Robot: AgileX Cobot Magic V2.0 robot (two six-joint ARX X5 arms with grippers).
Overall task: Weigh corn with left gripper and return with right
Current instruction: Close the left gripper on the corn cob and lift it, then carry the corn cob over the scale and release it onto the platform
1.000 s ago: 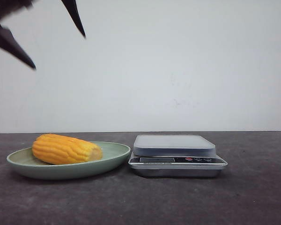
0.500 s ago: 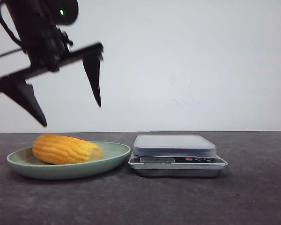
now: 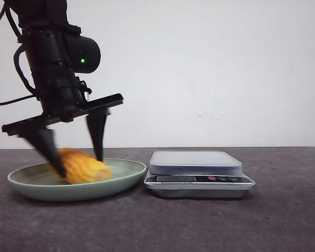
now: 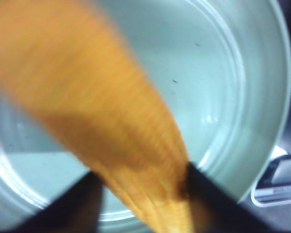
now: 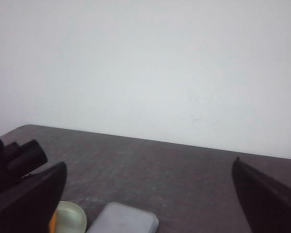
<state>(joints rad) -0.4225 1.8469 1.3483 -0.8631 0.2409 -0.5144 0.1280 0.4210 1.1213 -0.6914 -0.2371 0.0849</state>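
Your black left gripper (image 3: pixel 77 164), the claw with two long tapering fingers and a small green light on its body, stood low over the pale green shallow plate (image 3: pixel 123 180), its jaws partly open and closing. The stubby yellow-orange corn cob (image 3: pixel 85 169) lay on that plate between the two fingers, one finger at each side of it. Whether the fingers actually touched the cob you could not tell, as both views there were blurred. In your left wrist view the corn (image 4: pixel 102 121) ran slantwise between the dark fingertips (image 4: pixel 208 204). The silver kitchen scale (image 3: pixel 198 173) sat just beside the plate on the dark table (image 3: pixel 199 226). Your right gripper (image 5: pixel 150 208) hung well apart from them, its fingers wide and empty.
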